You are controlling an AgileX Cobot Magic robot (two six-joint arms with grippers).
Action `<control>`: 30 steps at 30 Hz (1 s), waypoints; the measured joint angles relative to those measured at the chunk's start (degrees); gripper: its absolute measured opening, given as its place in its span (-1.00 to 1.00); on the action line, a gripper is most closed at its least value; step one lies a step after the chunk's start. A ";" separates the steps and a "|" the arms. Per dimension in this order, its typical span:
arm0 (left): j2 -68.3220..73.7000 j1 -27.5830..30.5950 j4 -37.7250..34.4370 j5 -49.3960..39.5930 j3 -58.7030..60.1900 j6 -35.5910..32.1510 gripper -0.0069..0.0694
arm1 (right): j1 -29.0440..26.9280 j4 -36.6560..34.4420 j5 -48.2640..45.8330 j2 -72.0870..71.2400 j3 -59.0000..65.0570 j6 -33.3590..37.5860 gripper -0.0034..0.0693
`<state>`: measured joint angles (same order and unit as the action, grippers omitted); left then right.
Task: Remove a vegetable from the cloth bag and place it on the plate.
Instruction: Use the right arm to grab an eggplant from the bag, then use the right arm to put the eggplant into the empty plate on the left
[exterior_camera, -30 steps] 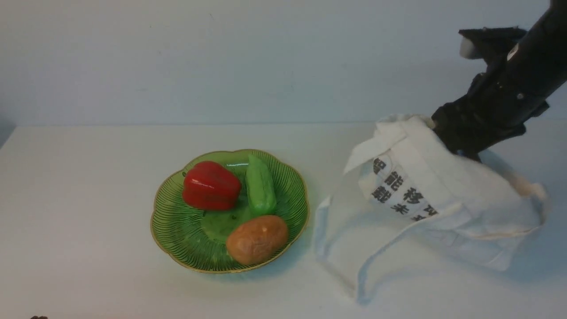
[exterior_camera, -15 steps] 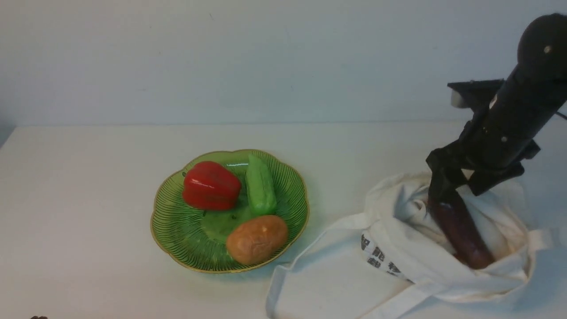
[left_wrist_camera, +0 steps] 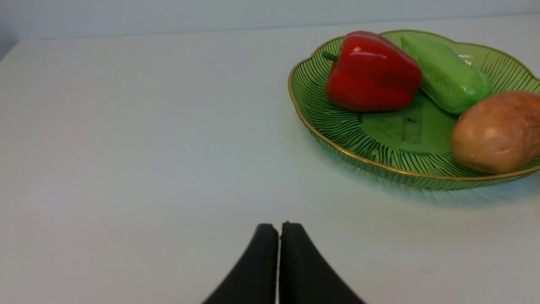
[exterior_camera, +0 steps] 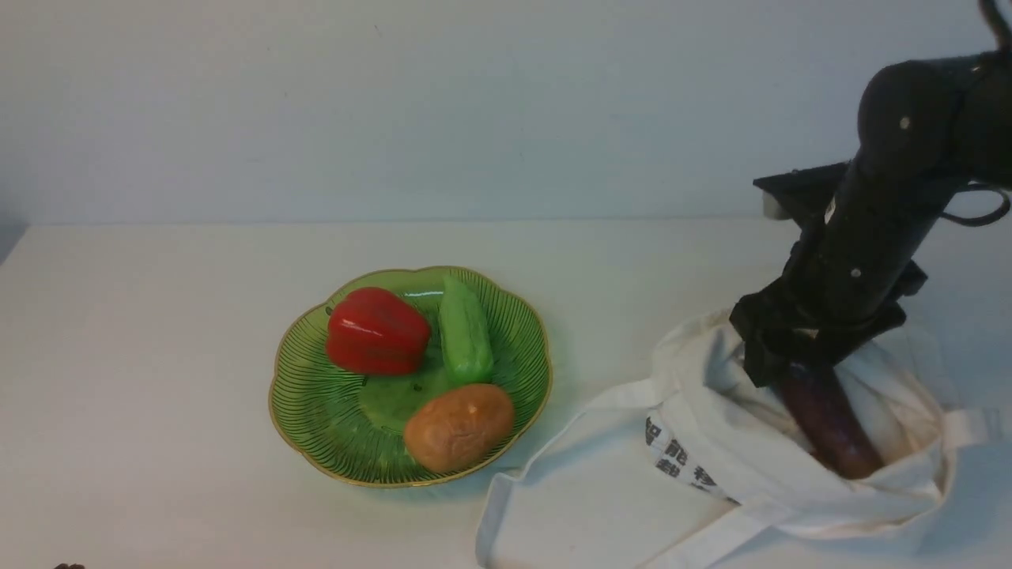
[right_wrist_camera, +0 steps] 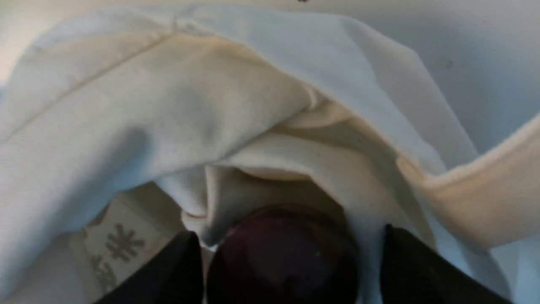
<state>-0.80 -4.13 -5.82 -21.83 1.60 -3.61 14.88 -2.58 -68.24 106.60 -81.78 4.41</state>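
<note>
Pale worktop (exterior_camera: pixel 190 379) backed by a blue-grey wall (exterior_camera: pixel 474 103). In the front view, red bell pepper (exterior_camera: pixel 378 330), green cucumber (exterior_camera: pixel 466 330) and brown potato (exterior_camera: pixel 458 427) are held at 11, 1 and 5 o'clock on a scalloped green glass plate (exterior_camera: pixel 324 411). Glossy dark-purple eggplant (exterior_camera: pixel 830 427) is cradled in the off-white cotton bag (exterior_camera: pixel 775 474), 4 o'clock of plate; its upper end is straddled by parted right fingers (right_wrist_camera: pixel 181 270), ungripped. Left fingers (left_wrist_camera: pixel 261 261) are closed together.

Behind the pale, smooth surface (exterior_camera: pixel 158 356) stands a plain bluish-white wall (exterior_camera: pixel 474 103), meeting its far edge in a straight horizontal line. A small darker grey-blue patch (exterior_camera: pixel 8 237) shows beyond the surface's far left corner. Soft light leaves blurred shadows.
</note>
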 joint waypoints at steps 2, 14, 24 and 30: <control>0.00 0.00 0.00 0.00 0.00 0.00 -0.84 | 0.34 0.51 -0.05 -0.47 0.00 -0.01 0.09; 0.00 0.00 0.00 0.00 0.00 0.00 -0.84 | 0.79 -0.85 3.43 -19.18 0.00 -0.01 0.11; 0.00 0.00 0.00 0.00 0.00 0.00 -0.84 | 4.31 -28.20 8.93 -25.83 -7.81 14.32 0.11; 0.00 0.00 0.00 0.00 0.00 0.00 -0.84 | 15.37 -33.99 12.07 -15.74 -12.36 18.06 0.11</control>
<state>-0.80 -4.13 -5.82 -21.83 1.60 -3.61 30.25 -36.57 -56.17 90.86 -94.13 22.47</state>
